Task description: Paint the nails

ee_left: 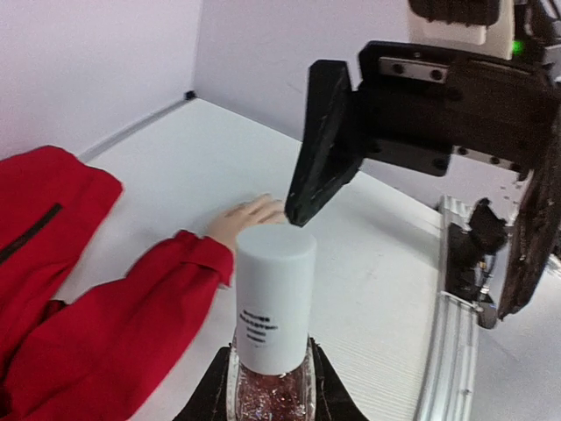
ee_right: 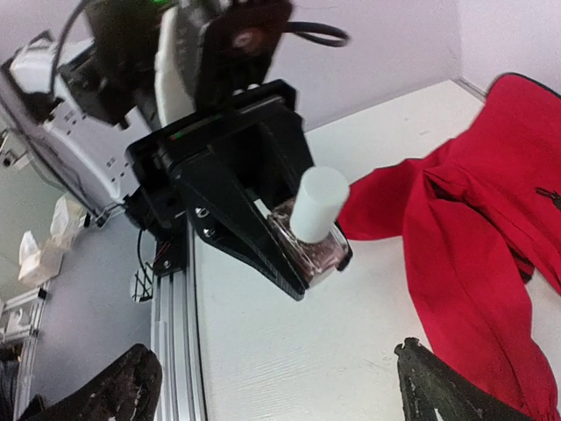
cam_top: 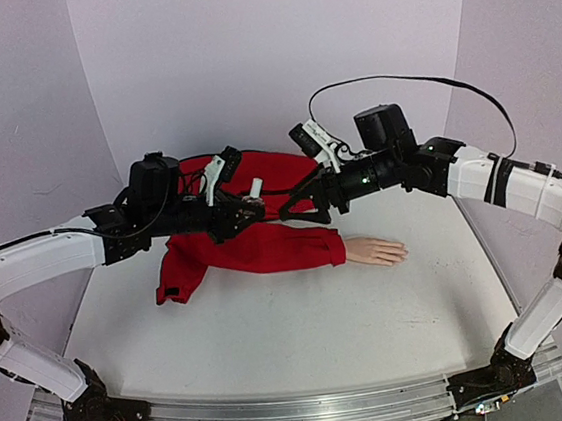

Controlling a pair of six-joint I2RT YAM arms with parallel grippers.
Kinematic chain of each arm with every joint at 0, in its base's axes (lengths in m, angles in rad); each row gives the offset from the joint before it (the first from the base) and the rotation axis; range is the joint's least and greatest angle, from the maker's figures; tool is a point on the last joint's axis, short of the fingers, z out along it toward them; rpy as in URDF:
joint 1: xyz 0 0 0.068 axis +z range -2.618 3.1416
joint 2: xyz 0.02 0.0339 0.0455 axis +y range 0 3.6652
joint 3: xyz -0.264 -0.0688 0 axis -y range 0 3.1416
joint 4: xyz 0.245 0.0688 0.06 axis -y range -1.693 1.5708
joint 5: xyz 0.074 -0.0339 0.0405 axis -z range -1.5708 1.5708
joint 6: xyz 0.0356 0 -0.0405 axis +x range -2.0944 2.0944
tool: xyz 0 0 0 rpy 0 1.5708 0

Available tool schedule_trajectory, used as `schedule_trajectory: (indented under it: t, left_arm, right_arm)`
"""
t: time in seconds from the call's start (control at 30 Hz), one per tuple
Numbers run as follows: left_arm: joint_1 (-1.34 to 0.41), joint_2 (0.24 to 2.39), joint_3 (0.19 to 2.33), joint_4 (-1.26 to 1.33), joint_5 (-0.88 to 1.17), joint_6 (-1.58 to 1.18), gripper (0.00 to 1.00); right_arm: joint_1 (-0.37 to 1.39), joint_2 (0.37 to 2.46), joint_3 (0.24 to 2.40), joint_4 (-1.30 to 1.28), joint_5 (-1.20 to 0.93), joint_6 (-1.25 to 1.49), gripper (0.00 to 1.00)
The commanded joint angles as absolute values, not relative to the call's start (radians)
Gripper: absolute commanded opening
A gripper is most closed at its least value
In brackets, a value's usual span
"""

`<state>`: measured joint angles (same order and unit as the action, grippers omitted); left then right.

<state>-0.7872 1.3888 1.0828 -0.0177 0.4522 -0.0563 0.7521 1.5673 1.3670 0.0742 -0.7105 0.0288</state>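
Left gripper [ee_right: 307, 256] is pinching the bottle [ee_left: 272, 386] by its glass body, held above the table [cam_top: 274, 332] at centre frame in the top view. The white cap [ee_left: 276, 294] is on and pointing up. Right gripper [cam_top: 303, 206] is spread wide. In the left wrist view one of its fingers [ee_left: 320, 149] hangs just over the cap's top edge; I can't tell if it touches.

The hand [cam_top: 376, 251] lies flat, right of centre in the top view, poking out of the red sleeve [cam_top: 265, 250], fingers toward the right edge. The nails [cam_top: 401, 251] are at that end, too small for me to make out.

My read: cap not off yet, no painting started. The nails look hard and smooth and get brushed, not gripped. The hand is probably light and may slide, so a soft touch. The glass is likely slippery and breakable, so I'd keep the left pinch low on the body. The cap is stiff plastic; I'd take it across its straight sides with the right gripper.
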Motion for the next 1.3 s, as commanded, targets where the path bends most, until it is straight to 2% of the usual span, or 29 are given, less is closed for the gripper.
schedule_trajectory:
  t: [0.0,0.13,0.27,0.6,0.83,0.9,0.97,1.03,1.07,1.1,1.17,1.27]
  left_arm:
    - [-0.863,1.365,1.096,0.053,0.071,-0.002,0.0]
    - [-0.926,1.41,1.131,0.055,-0.06,0.06,0.0]
    - [-0.939,1.429,1.156,0.057,-0.08,0.026,0.0]
    - [-0.959,1.46,1.196,0.058,-0.102,0.014,0.0]
    - [-0.962,1.453,1.196,0.057,-0.022,0.033,0.0]
    - [-0.96,1.44,1.189,0.056,0.078,0.057,0.0]
    - [-0.948,1.415,1.175,0.053,0.226,0.083,0.0]
    - [-0.892,1.387,1.162,0.053,0.543,0.075,0.0]
    - [-0.856,1.38,1.165,0.054,0.723,0.043,0.0]
    - [-0.819,1.381,1.177,0.054,0.899,0.0,0.0]
    - [-0.782,1.388,1.204,0.053,1.115,-0.062,0.0]
    - [-0.762,1.366,1.186,0.054,1.126,-0.065,0.0]
  right_arm:
    - [0.753,1.565,1.438,0.099,-0.565,0.201,0.94]
    - [0.78,1.612,1.481,0.158,-0.495,0.348,0.88]
    - [0.805,1.647,1.528,0.16,-0.39,0.415,0.71]
    - [0.82,1.707,1.563,0.164,-0.366,0.468,0.45]
    - [0.819,1.715,1.565,0.186,-0.412,0.429,0.15]
    - [0.814,1.703,1.555,0.186,-0.46,0.363,0.07]
    - [0.799,1.688,1.532,0.186,-0.627,0.237,0.04]
    - [0.789,1.669,1.477,0.182,-0.932,0.058,0.19]
    - [0.788,1.648,1.442,0.171,-1.03,-0.02,0.21]
    - [0.788,1.634,1.417,0.168,-1.02,-0.043,0.15]
    - [0.788,1.622,1.402,0.167,-1.063,-0.045,0.09]
    - [0.788,1.621,1.396,0.165,-1.082,-0.019,0.05]
